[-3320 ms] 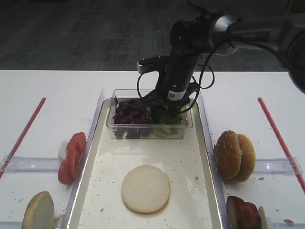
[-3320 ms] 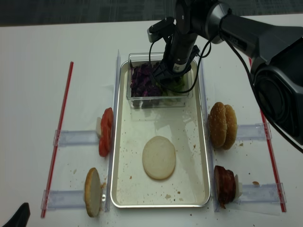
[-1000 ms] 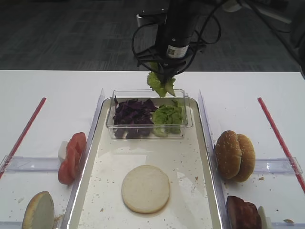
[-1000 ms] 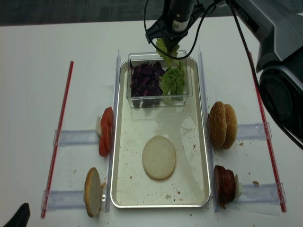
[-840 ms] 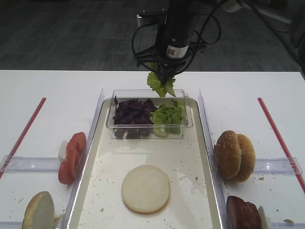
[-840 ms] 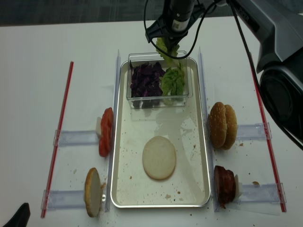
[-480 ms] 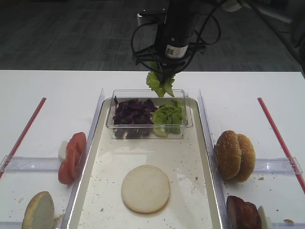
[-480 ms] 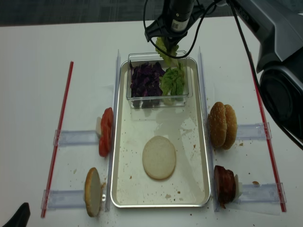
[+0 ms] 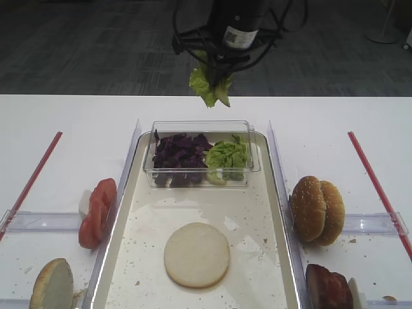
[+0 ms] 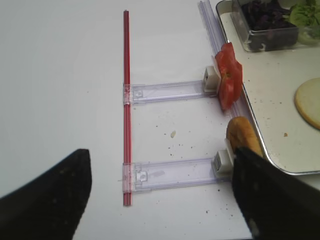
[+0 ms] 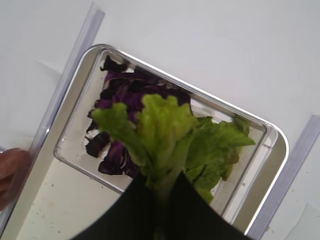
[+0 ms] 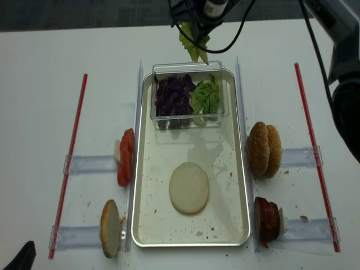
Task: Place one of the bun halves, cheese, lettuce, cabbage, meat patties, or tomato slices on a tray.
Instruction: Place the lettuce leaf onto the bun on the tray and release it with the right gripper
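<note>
Our right gripper [image 9: 215, 67] is clamped tight on a ruffled piece of lettuce [image 9: 209, 87], which hangs in the air above the far edge of the clear tub [image 9: 199, 153]. In the right wrist view the held leaf [image 11: 160, 135] fans out from between the dark fingers [image 11: 130, 210], with the tub's contents below it.

We see the tub sitting at the 12 o'clock end of the tray [image 9: 278, 212]. Inside it, the cabbage [image 9: 179, 154] fills the 9 o'clock half and more lettuce [image 9: 226, 158] the 3 o'clock half.

Near the tray's middle, toward 6 o'clock, a pale flat-faced bun half [image 9: 196, 255] lies on the crumb-speckled floor.

Off the tray at 9 o'clock stand the tomato slices [image 9: 96, 212] on edge, and at 7 o'clock another bun half [image 9: 53, 284]. At 3 o'clock two sesame bun halves [image 9: 317, 210] stand side by side; at 5 o'clock we see the meat patties [image 9: 328, 288]. Red strips [image 9: 32, 182] flank the layout on both sides.

Our left gripper [image 10: 160, 200] hovers over the table at 7 o'clock of the tray; its dark fingers [image 10: 50, 200] stand far apart with nothing between them.
</note>
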You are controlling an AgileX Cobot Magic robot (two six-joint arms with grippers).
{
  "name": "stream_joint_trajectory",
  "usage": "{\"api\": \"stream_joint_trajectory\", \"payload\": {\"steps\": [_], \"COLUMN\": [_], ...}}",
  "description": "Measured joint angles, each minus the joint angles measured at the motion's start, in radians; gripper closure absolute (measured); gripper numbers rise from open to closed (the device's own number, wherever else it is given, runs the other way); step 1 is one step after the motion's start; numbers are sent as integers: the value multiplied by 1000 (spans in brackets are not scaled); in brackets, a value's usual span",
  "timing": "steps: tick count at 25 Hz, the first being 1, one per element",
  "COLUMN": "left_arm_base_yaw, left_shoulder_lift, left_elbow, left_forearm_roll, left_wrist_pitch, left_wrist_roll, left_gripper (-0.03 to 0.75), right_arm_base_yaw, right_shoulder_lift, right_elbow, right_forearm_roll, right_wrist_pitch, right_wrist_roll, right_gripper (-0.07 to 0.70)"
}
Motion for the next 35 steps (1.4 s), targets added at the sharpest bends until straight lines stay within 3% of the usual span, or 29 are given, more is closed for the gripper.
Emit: {"api": "stream_joint_trajectory", "payload": {"steps": [9,24,35], "left_arm_base_yaw": [0,0,0], "left_shoulder_lift": [0,0,0], "left_elbow": [0,0,0], "left_forearm_roll": [0,0,0], "left_wrist_pitch": [0,0,0], "left_wrist_roll": [0,0,0], "left_gripper": [181,181,181], "right_arm_base_yaw": [81,209,281], "right_shoulder_lift": [-79,-266,-283], "right_elbow": [35,481,636], "right_forearm_roll": [15,9,27], "right_wrist_pitch": [7,0,-11], "right_wrist_roll": [5,-7,-30], "right_gripper": [561,561,561]}}
